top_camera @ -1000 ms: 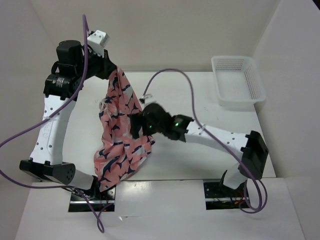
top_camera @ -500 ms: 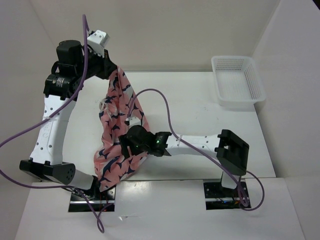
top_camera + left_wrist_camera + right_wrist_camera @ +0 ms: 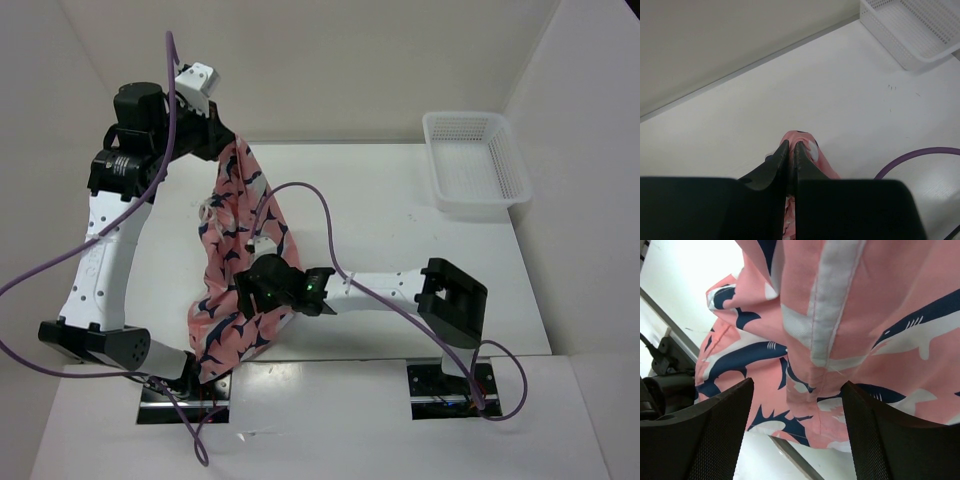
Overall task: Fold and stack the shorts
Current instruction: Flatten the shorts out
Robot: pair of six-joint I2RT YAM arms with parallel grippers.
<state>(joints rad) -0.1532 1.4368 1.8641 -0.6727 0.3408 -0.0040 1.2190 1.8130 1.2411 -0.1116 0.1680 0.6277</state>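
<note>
The shorts (image 3: 232, 262), salmon-pink cloth with navy-and-white sharks, hang in a long drape from my left gripper (image 3: 222, 142), raised at the back left. Their lower end rests near the table's front edge. In the left wrist view the gripper (image 3: 791, 145) is shut on a pinch of the shorts (image 3: 811, 151), which bulges past the fingertips. My right gripper (image 3: 246, 290) is at the lower part of the drape. In the right wrist view it (image 3: 797, 385) stands open, its fingers on either side of a hanging fold and hem of the shorts (image 3: 850, 315), not pressing the cloth.
A white mesh basket (image 3: 475, 165) stands at the table's back right, also in the left wrist view as the basket (image 3: 910, 25). A purple cable (image 3: 330, 215) loops over the right arm. The table's front edge and the left arm's base (image 3: 95, 340) lie close under the cloth.
My right arm has swung left and toward the front, down to the lower part of the hanging shorts, and its jaws have narrowed somewhat. The left arm and the shorts' top have stayed put.
</note>
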